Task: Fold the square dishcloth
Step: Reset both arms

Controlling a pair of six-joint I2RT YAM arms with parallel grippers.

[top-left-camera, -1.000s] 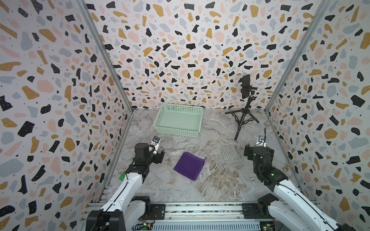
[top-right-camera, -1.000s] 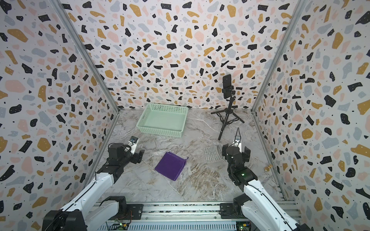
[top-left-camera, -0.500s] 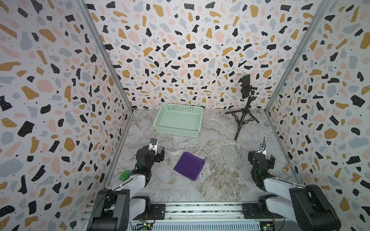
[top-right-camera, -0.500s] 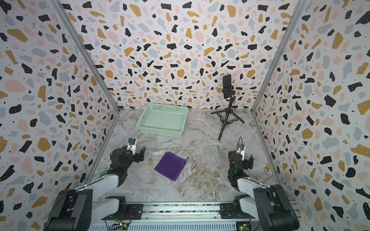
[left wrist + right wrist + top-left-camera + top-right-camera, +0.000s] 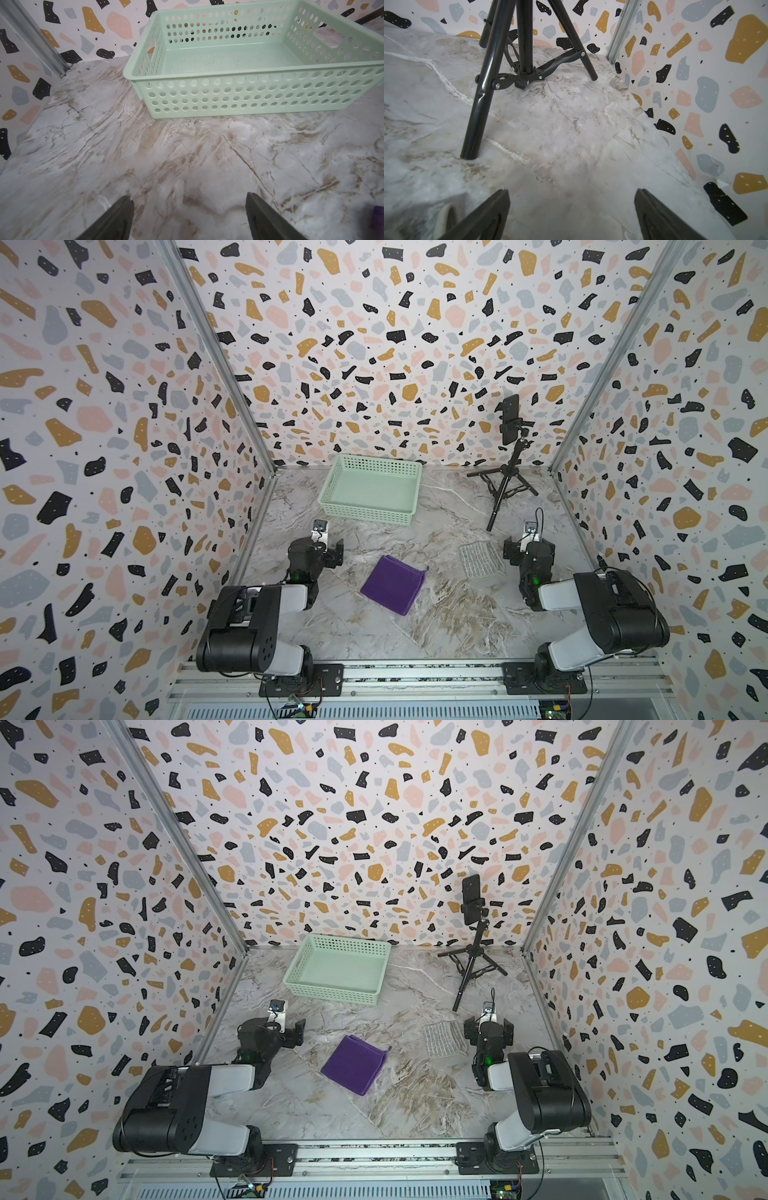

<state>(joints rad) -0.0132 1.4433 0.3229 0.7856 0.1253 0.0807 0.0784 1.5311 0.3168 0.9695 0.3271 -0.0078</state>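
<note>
The purple square dishcloth (image 5: 394, 590) lies folded flat on the grey marble table (image 5: 436, 635), in the middle, between the two arms. The left gripper (image 5: 189, 198) is wide open and holds nothing. The right gripper (image 5: 572, 191) is wide open too, with nothing in it. Both sit well apart from the dishcloth.

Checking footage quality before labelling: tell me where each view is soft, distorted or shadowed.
Both top views: even, soft light, sharp, walls splayed by the wide lens. Left wrist: basket crisp, fingers dark and blurred. Right wrist: tripod crisp, fingers soft, floor near them hazy.
</note>
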